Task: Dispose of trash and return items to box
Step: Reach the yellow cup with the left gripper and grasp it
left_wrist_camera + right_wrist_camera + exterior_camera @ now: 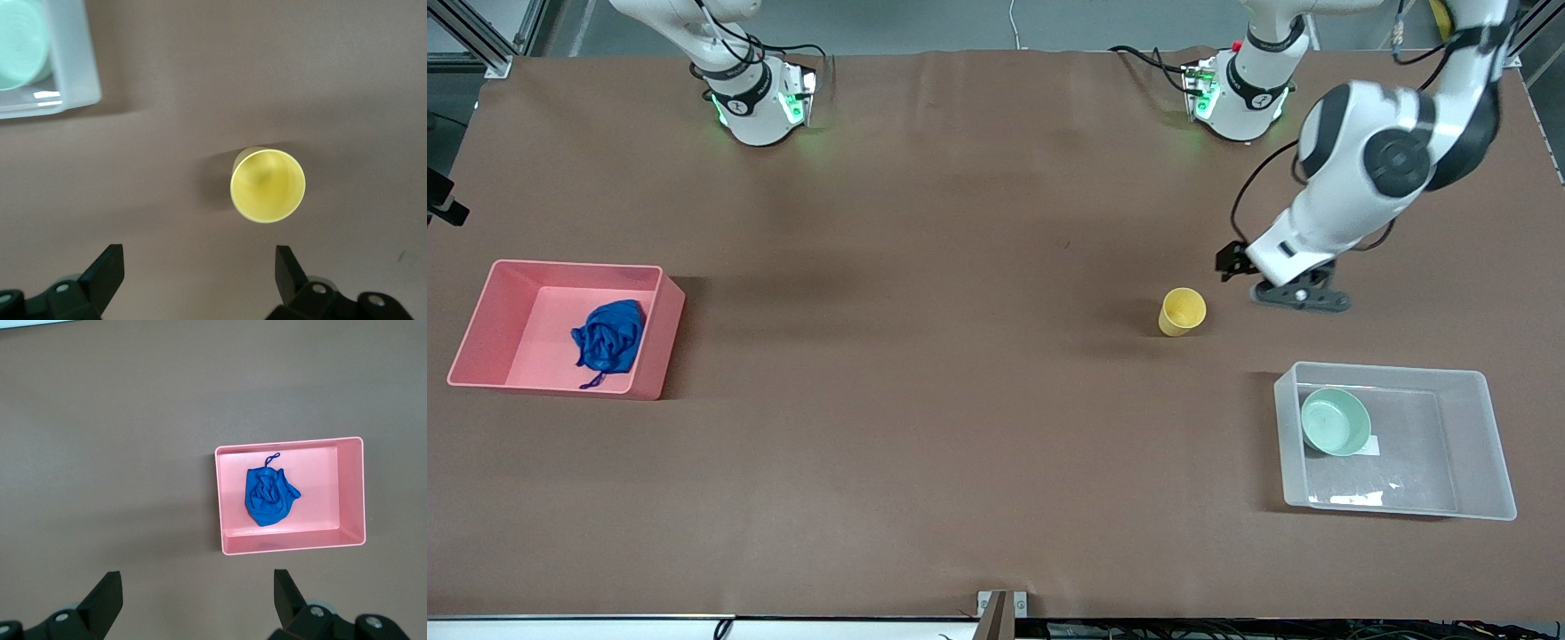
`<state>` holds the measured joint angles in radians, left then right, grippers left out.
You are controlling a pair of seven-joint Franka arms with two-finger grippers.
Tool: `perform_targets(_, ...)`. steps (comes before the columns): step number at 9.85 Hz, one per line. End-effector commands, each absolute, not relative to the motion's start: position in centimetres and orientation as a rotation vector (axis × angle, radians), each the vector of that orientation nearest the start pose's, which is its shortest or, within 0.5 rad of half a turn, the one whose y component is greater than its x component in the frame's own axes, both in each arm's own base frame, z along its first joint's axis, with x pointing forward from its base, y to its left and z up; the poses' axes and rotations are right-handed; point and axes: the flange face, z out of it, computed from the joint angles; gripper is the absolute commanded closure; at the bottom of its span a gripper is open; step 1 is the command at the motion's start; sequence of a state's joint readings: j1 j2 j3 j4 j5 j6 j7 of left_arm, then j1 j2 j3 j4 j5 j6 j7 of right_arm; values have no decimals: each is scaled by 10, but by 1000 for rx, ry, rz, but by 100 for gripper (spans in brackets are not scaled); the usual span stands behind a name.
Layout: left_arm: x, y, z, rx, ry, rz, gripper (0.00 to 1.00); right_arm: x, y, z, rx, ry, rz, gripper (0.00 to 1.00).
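The yellow cup (1183, 311) stands upright on the table; it also shows in the left wrist view (267, 185). My left gripper (1300, 297) is open and empty (199, 267), over bare table beside the cup, toward the left arm's end. The mint-green bowl (1335, 421) lies in the clear box (1494, 444), nearer the front camera than the cup; bowl (20, 43) and box wall (73, 67) show in the left wrist view. The blue cloth wad (609, 336) lies in the pink bin (480, 329). My right gripper (198, 590) is open and empty, high over the table, out of the front view.
The right wrist view shows the pink bin (350, 487) with the blue cloth (269, 495) inside, string trailing. The brown table cover (960, 400) spans the whole surface. The arm bases (756, 107) stand along the table's farthest edge from the front camera.
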<state>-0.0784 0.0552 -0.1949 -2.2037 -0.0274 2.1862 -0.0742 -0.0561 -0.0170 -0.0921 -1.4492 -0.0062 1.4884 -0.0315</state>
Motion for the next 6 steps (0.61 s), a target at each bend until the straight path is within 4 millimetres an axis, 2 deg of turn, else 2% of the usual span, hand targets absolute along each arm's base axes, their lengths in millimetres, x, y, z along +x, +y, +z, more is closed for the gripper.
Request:
perform_targets(1,518,-146,279,-3164,282,191,0,535,-72,687,-3159,159,-99,0)
perform_targets(2,520,-147,256,-3170,283,204,1,535,-74,687,-3159,161,-102,0)
perform_targets(4,521,-150,231,-3176,282,228,5,535,-74,687,-3161,162,-104,0)
perform_targets(5,519,-151,222,-3175,278,250,10,535,-73,688,-3161,159,-106,0)
perform_targets(6,516,-152,218,-3173,248,265,41,535,-75,688,-3160,161,-106,0)
